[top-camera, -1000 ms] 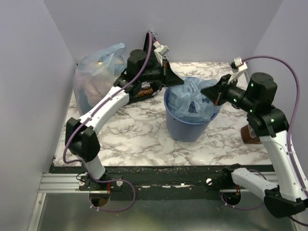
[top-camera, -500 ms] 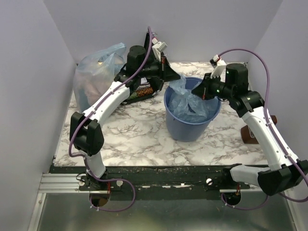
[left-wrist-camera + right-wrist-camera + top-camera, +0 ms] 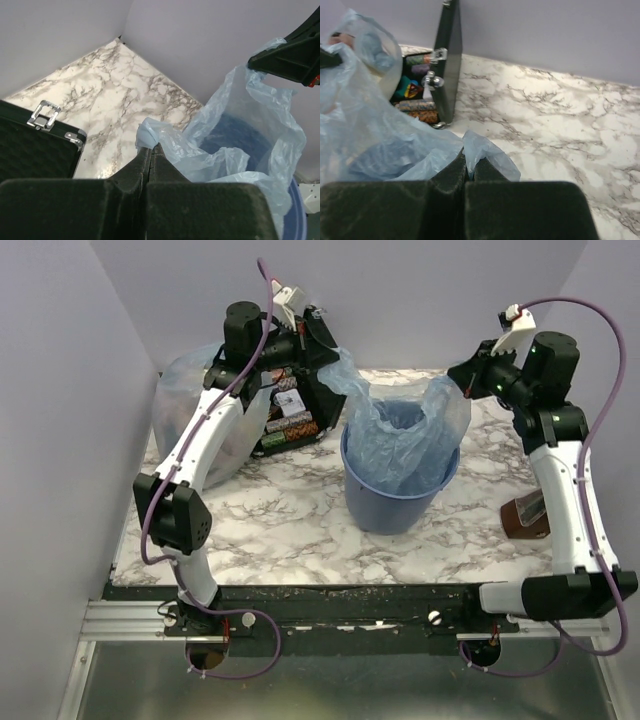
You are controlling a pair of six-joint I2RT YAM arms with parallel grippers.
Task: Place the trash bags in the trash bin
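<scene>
The left hand (image 3: pixel 326 348) and right hand (image 3: pixel 464 380), each clamped on the trash bag (image 3: pixel 400 435), hold it stretched side to side above the trash bin (image 3: pixel 385 505), toward the worktop's (image 3: pixel 280 530) far edge.

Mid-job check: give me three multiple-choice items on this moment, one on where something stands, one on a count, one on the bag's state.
1. Where is the open black case?
A. right of the blue bucket
B. left of the bucket
C. inside the bucket

2. How many grippers pinch the light-blue trash bag?
A. none
B. one
C. two

3. How is the bag?
A. held spread above the bucket, lower part hanging inside
B. flat on the table
C. balled up beside the case

Answers:
1 B: the top view shows the case on the bucket's left side.
2 C: the left gripper and right gripper are each shut on an edge.
3 A: both edges are high and apart over the rim.
</scene>
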